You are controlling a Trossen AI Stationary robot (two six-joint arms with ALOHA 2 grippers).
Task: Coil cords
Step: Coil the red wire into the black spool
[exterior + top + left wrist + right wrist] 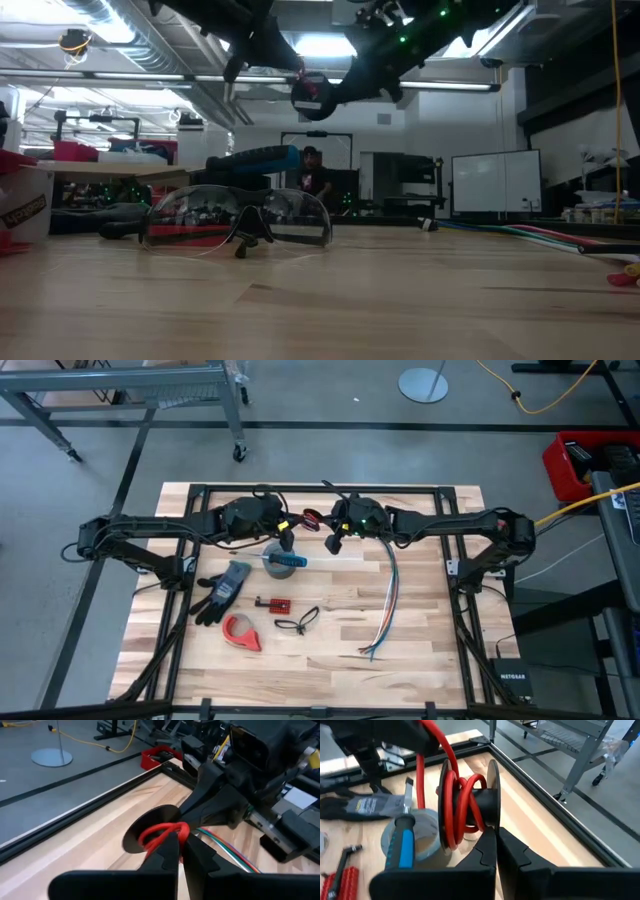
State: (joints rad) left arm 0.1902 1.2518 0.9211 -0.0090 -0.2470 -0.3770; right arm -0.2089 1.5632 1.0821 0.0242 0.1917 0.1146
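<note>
Both arms are up over the far middle of the table (pixel 420 630), meeting nose to nose, well off the wood. The right gripper (pixel 496 836) has its fingers pressed together on the edge of a little spool, pinching the rim of one of the two black discs. The left gripper (pixel 181 841) has its fingers squeezed nearly shut on a loop of the red cord (pixel 457 802), right at the spool's edge.

The cord itself is thin and red, wrapped in several loose turns around the hub, with one strand arcing up and away toward the left arm. In the low view it hangs as a small round coil (pixel 312 92) between the two grippers, high above the table.

Underneath, from big to small: a long multicoloured wire bundle (pixel 386 605), a dark glove (pixel 224 590), a grey tape roll (pixel 279 561) with a blue-handled tool (pixel 287 560) lying across it, a red tape dispenser (pixel 241 631), a pair of black-framed safety glasses (pixel 297 622), a red connector piece (pixel 273 603). The clear safety glasses (pixel 238 216) sit close to the low camera.
</note>
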